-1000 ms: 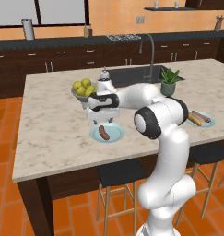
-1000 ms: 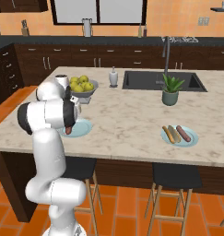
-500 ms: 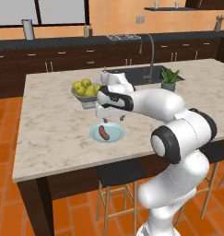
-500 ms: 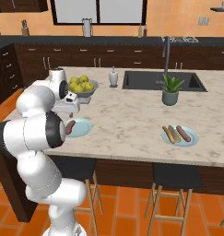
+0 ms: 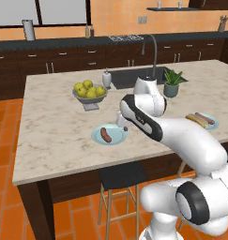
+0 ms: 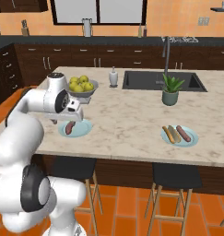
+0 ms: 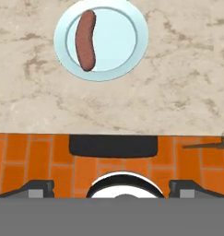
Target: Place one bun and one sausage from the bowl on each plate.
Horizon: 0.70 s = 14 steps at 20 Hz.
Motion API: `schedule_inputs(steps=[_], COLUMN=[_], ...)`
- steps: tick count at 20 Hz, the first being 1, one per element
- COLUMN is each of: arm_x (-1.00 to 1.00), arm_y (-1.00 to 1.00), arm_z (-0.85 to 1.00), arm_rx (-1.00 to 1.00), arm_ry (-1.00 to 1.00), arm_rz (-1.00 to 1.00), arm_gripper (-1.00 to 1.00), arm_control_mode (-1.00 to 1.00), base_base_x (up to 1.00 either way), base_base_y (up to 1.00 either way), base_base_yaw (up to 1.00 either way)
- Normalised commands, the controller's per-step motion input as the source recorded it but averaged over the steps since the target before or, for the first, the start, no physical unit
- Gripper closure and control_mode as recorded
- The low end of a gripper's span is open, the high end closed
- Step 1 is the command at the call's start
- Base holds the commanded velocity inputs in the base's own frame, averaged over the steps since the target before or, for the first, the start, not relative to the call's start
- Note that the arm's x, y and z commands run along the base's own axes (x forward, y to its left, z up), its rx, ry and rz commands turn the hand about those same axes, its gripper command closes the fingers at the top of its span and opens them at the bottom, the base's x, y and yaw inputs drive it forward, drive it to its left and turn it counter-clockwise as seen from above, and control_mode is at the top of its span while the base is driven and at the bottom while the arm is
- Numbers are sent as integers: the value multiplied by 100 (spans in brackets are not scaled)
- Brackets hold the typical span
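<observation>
The tool hangs above the surface with its fingers spread wide and nothing between them. The near plate, at 9 o'clock from the tool in the left base view, carries one sausage and no bun. The far plate, at 3 o'clock, carries what looks like a bun and a sausage. I judge the sausage step finished here; the next move calls for fetching a bun. I can find the bowl.
</observation>
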Motion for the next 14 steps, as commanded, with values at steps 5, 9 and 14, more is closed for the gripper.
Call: schedule_inputs(steps=[5,9,14], arm_x=[-92,-98,-40], arm_y=[0,-5,-4], arm_z=[88,26,0], arm_rx=[0,3,0], arm_ry=[-10,-38,-8], arm_rz=[0,0,0], arm_gripper=[-100,-100,-100], arm_control_mode=[-100,-100,-100], base_base_x=[0,0,0], base_base_y=[0,0,0], base_base_yaw=[0,0,0])
